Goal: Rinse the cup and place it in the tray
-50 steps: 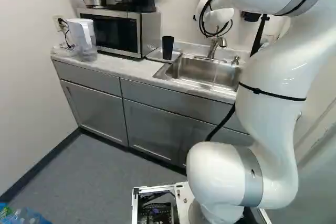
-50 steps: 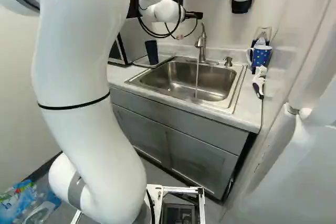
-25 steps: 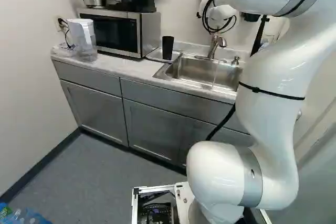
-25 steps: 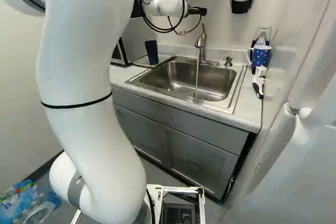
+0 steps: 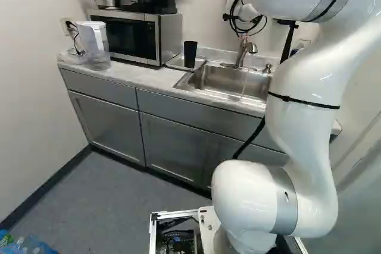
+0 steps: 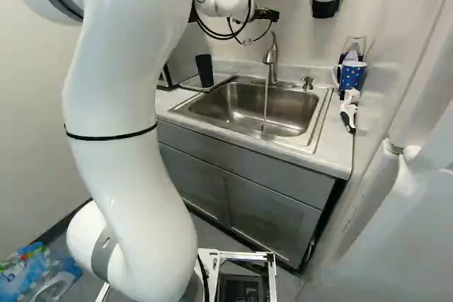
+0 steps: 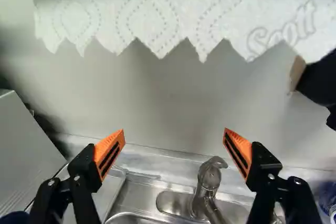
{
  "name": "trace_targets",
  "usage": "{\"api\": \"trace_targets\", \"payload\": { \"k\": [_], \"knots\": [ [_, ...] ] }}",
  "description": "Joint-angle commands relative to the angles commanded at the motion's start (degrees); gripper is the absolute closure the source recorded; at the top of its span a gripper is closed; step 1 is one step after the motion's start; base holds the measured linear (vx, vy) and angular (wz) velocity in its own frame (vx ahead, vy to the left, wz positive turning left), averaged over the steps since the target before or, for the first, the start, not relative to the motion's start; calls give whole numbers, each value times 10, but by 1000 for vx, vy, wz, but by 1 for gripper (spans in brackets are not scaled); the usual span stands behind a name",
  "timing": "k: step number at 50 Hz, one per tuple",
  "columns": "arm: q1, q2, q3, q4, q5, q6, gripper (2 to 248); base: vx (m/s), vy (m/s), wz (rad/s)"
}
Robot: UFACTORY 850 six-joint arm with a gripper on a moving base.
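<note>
The dark cup stands seemingly upright on the tray, near the back edge of the surface, between the microwave and the sink, probably so drips collect there. It looks already placed, though you can't confirm rinsing from here. Your pincer is released, its orange pads well apart with nothing between them, aimed over the faucet, likely because water is still running and wants shutting off; a careless descent could knock the spout. Compared with a second ago, your arm and the pincer have shifted slightly; cup, tray and base haven't moved.
</note>
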State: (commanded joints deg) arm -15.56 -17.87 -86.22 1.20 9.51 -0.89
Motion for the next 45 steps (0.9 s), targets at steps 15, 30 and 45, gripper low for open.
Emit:
{"api": "trace_targets", "payload": {
  "k": [15, 30, 45],
  "knots": [
    [0, -3, -3, 0, -12, 0, 3, 0, 0, 0],
    [2, -12, -14, 0, -12, 0, 3, 0, 0, 0],
    [3, -22, -25, 0, -12, 0, 3, 0, 0, 0]
  ]
}}
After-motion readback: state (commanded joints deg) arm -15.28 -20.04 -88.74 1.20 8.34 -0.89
